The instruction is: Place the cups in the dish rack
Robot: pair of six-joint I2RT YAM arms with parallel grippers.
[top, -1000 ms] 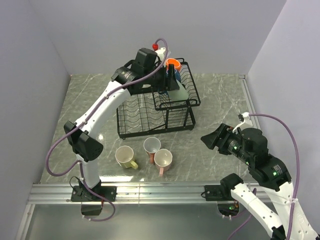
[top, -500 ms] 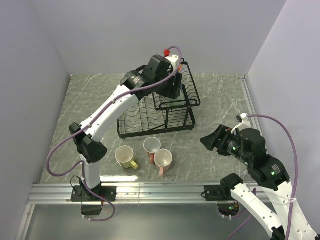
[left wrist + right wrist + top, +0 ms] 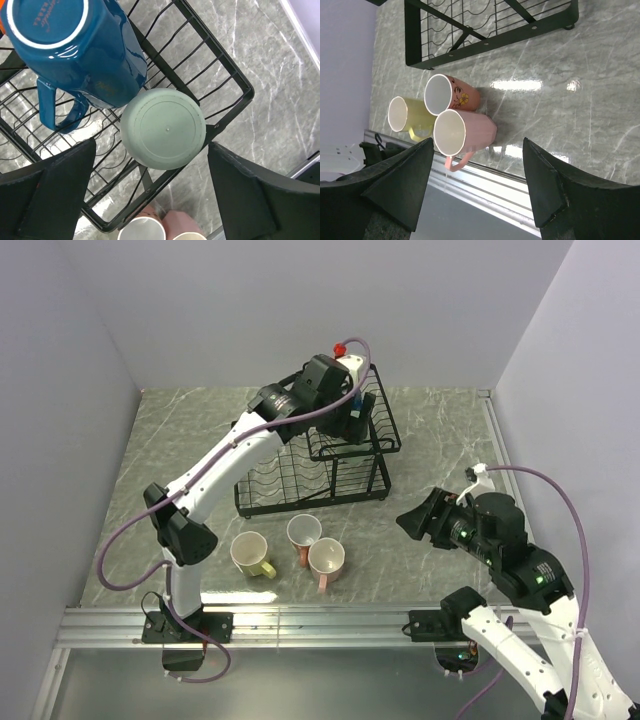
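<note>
The black wire dish rack [image 3: 300, 465] stands at mid-table, and my left gripper [image 3: 345, 422] hovers over its raised upper basket [image 3: 227, 75]. In the left wrist view a blue cup [image 3: 75, 50] and a pale green cup [image 3: 163, 127] sit upside down in that basket. The left gripper [image 3: 150, 150] is open, its fingers wide on either side of the green cup and not touching it. A yellow cup [image 3: 250, 555], a salmon flowered cup [image 3: 303, 532] and a pink cup [image 3: 326, 560] stand clustered on the table in front of the rack. My right gripper [image 3: 415, 520] is open, right of them.
The right wrist view shows the yellow cup [image 3: 407, 117], the salmon cup [image 3: 451, 95] and the pink cup [image 3: 465, 132] beyond the open right gripper [image 3: 477, 150]. A metal rail [image 3: 320, 620] runs along the near table edge. Walls enclose the left, back and right.
The left gripper lowered the pale green cup into the upper basket, then opened and let it go beside the blue cup. The right arm barely moved.
</note>
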